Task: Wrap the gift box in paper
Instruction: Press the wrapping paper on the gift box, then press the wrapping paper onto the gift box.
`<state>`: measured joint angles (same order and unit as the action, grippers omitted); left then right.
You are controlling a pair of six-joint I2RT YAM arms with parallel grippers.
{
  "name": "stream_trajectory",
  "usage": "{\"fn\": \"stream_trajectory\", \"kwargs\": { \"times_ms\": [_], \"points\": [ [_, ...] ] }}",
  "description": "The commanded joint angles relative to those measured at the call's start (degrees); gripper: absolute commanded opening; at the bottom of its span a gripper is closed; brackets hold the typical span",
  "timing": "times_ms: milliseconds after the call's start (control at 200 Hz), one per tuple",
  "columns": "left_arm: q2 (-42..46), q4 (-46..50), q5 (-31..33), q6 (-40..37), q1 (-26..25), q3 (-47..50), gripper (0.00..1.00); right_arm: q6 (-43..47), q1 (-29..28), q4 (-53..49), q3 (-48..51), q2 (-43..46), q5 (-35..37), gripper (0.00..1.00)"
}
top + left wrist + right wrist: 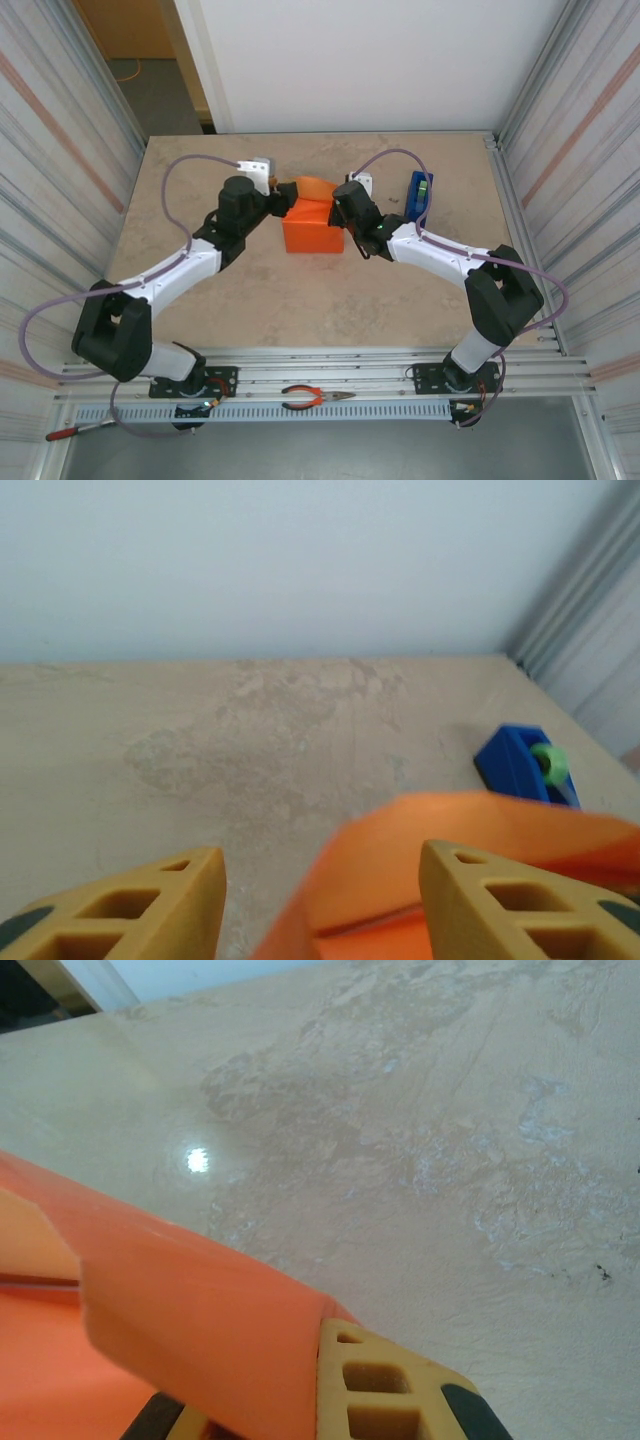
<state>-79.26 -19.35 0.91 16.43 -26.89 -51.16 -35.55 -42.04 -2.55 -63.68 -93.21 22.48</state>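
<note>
Paper (460, 825) lies lower centre, inside our open left claw (320, 858); right claw (344, 224) grips it.

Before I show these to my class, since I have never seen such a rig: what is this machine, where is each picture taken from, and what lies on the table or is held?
These are two robot arms bolted at the near edge of a table. The top view looks down from above and behind them; the other two come from a camera on each wrist, so its yellow fingers show. On the table sit an orange gift box, a flap of orange paper rising at its far side, and a blue tape dispenser. Pliers lie on the rail. The left gripper is open, the paper flap between its fingers. The right gripper is at the paper too, which it grips between its fingers.
</note>
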Motion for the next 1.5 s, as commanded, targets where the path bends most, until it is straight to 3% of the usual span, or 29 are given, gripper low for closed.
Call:
{"fn": "stream_trajectory", "kwargs": {
  "times_ms": [0,306,571,972,1248,1293,1388,1498],
  "points": [
    [5.13,-1.22,-0.47,3.62,2.72,1.01,0.59,-0.05,-1.02,-4.39,0.4,-2.15,-1.76,0.0],
    [8.94,-0.39,-2.31,5.2,2.02,8.48,0.64,0.04,-0.98,-4.37,0.07,-2.66,-2.14,0.0],
    [3.02,-2.25,-0.82,3.8,-2.15,7.38,0.65,0.13,-1.01,-4.92,-0.13,-2.63,-2.13,0.0],
    [-7.0,-3.13,3.76,0.96,-2.68,2.27,0.64,0.36,-1.02,-5.31,-0.53,-2.77,-2.35,0.0],
    [-7.98,-2.2,7.36,1.02,-3.5,4.1,0.6,0.32,0.33,-9.86,-5.72,-2.0,-6.15,0.0],
    [-7.84,-1.55,8.04,1.07,-3.7,4.08,0.59,-0.02,0.95,-10.54,-6.74,-1.3,-7.16,0.1],
    [-7.91,-0.43,9.04,0.8,-4.41,4.02,0.58,-0.47,2.11,-11.99,-8.82,0.27,-8.6,0.5],
    [-7.92,0.52,10.08,0.59,-5.31,3.86,0.58,-0.79,2.79,-13.1,-9.96,2.52,-8.56,0.7]
  ]
}}
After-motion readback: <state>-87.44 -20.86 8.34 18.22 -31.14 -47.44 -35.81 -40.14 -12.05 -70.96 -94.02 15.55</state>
